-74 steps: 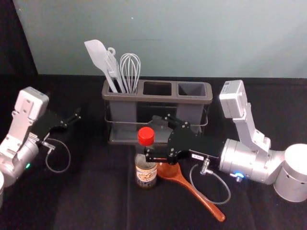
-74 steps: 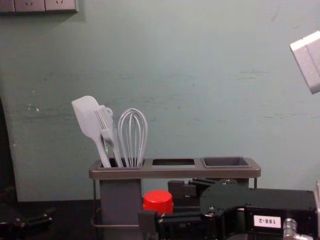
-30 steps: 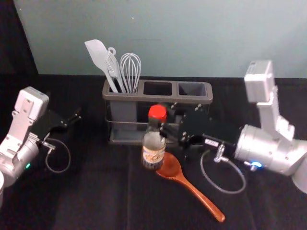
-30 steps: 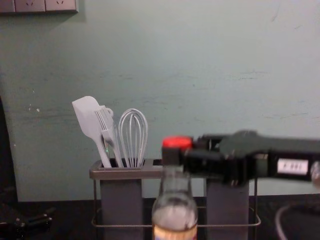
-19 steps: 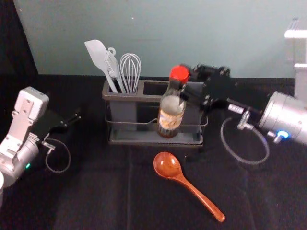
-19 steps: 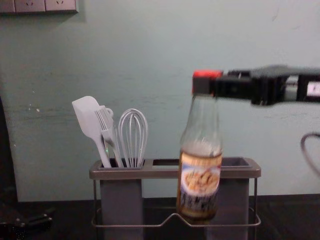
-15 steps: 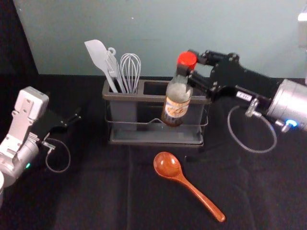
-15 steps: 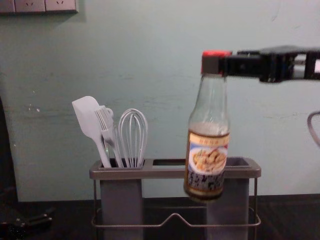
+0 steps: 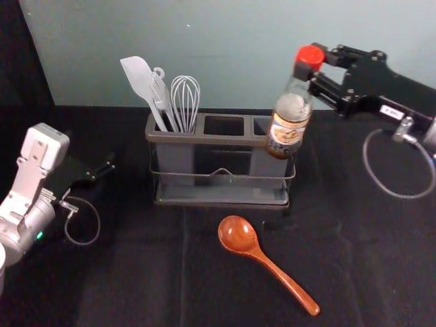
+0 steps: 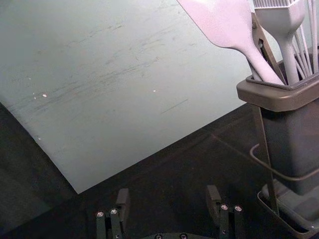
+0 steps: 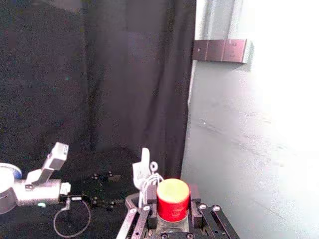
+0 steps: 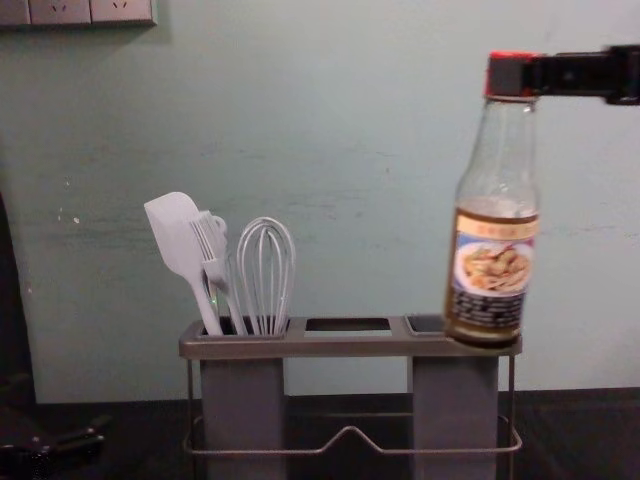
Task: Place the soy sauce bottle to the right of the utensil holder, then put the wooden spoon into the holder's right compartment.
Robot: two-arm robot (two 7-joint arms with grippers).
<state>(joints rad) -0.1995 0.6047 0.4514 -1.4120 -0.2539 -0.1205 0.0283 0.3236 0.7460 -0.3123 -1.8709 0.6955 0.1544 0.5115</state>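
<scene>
Soy sauce bottle (image 9: 289, 128) up in the air, wooden spoon (image 9: 238, 235) lying down.
The bottle has a red cap, clear glass, brown sauce inside and a food picture on its label; held by the cap, it hangs near the right end of the utensil holder (image 9: 197, 138), its top leaning right. The holder stands up, with a brown rim and grey cups left and right. The shiny orange-brown spoon lies in front of it, round end toward the holder, handle slanting nearer and to the right.

Head cam high, fwd/down; chest cam lower, fwd, w/ same utensil holder (image 9: 218, 139), both mid-dist.
</scene>
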